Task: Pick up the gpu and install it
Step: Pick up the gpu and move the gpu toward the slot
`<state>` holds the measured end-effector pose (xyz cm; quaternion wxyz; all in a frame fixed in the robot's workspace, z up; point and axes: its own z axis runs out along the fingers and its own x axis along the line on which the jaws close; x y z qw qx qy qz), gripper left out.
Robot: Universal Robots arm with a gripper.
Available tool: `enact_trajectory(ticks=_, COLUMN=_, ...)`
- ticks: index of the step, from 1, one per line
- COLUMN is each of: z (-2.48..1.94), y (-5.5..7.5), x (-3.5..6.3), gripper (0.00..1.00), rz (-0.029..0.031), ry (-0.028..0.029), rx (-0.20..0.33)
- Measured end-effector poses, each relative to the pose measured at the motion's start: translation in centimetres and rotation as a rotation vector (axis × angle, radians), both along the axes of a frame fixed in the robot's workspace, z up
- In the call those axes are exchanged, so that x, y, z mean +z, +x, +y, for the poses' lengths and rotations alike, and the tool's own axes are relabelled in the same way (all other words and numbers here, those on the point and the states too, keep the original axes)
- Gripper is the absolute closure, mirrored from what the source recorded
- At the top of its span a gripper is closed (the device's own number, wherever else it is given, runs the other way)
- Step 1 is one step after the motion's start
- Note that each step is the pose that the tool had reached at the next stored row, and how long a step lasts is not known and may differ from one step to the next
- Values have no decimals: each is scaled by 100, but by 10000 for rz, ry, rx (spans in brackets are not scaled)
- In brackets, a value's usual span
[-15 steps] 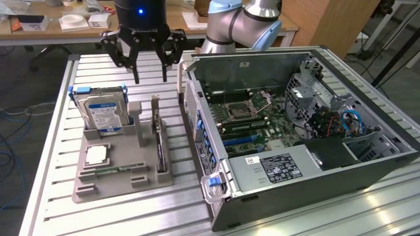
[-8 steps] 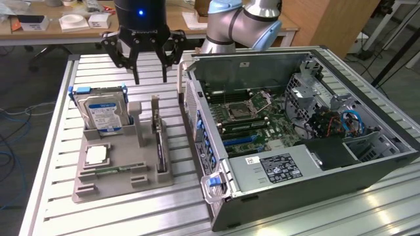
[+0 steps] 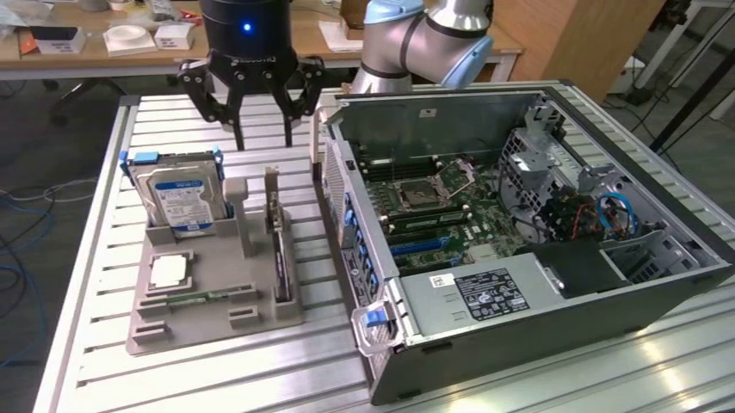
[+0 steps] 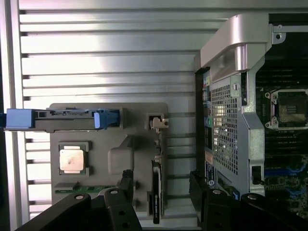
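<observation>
The slatted metal desk (image 3: 92, 258) carries an open computer case (image 3: 448, 116) lying on its side, motherboard exposed. Just beside it, on the exterior view's left, sits a grey parts holder (image 3: 213, 323). The gripper (image 3: 264, 129) hangs above the holder's far end, its fingers spread wide apart and empty. A hard drive (image 3: 182, 202) stands upright in the holder. The gpu (image 3: 278, 249) stands on edge in the slot nearest the case, untouched. A processor chip (image 3: 169, 271) lies flat in the holder.

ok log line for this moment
gripper: open, empty | hovering near gpu | gpu: upright in tray, untouched | case: open
</observation>
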<state>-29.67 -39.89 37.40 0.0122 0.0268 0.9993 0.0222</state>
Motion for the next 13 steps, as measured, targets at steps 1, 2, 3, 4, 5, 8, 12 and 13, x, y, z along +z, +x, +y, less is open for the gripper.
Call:
enact_trajectory(ticks=1, z=0, y=0, x=-5, gripper=41, rz=0, ry=0, rx=0)
enact_trajectory(ticks=2, z=0, y=0, x=-9, gripper=41, rz=0, ry=1, rx=0)
enact_trajectory(ticks=3, z=0, y=0, x=-14, gripper=41, rz=-1, ry=0, rx=0)
enact_trajectory(ticks=4, z=0, y=0, x=-18, gripper=41, rz=0, ry=0, rx=0)
enact_trajectory(ticks=5, z=0, y=0, x=-21, gripper=41, rz=0, ry=-1, rx=0)
enact_trajectory(ticks=8, z=0, y=0, x=-26, gripper=41, rz=1, ry=-2, rx=0)
enact_trajectory(ticks=12, z=0, y=0, x=-28, gripper=41, rz=-4, ry=11, rx=-2)
enact_trajectory(ticks=13, z=0, y=-1, x=-30, gripper=41, rz=-4, ry=12, rx=-1)
